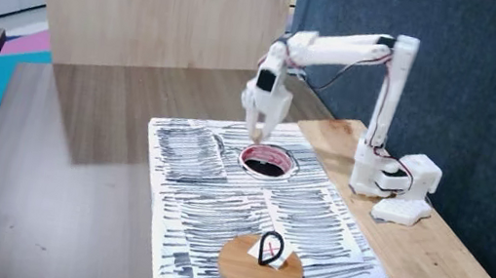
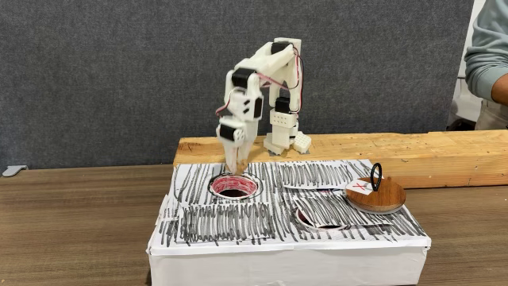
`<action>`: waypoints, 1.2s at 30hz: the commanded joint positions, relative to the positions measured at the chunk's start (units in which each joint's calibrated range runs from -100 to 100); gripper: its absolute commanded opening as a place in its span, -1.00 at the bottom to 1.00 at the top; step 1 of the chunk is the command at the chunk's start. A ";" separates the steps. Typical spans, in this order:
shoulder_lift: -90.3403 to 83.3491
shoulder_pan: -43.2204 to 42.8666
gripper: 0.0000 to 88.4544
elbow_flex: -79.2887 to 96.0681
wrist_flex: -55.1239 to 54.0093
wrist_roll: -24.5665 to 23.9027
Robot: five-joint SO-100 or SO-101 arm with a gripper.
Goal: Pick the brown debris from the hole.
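Observation:
The hole is a dark round opening with a pinkish-red rim in the scribbled white box top. My white gripper points straight down just above the hole's far rim, its fingers close together. In a fixed view a small tan lump, the brown debris, shows pinched at the fingertips. The inside of the hole looks dark, and nothing can be made out in it.
A round wooden disc with a black-and-red mark lies near one end of the box. The arm's base stands on a wooden plank behind. A person's arm is at the right edge.

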 commanded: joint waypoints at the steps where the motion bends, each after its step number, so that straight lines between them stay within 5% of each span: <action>1: -9.82 -3.07 -0.97 -0.31 1.20 3.14; 9: -21.46 -16.88 -0.97 -1.02 9.58 8.33; 19: -22.88 -38.23 -0.97 -0.67 15.96 7.97; 36: -21.71 -39.03 -0.97 1.84 15.37 7.45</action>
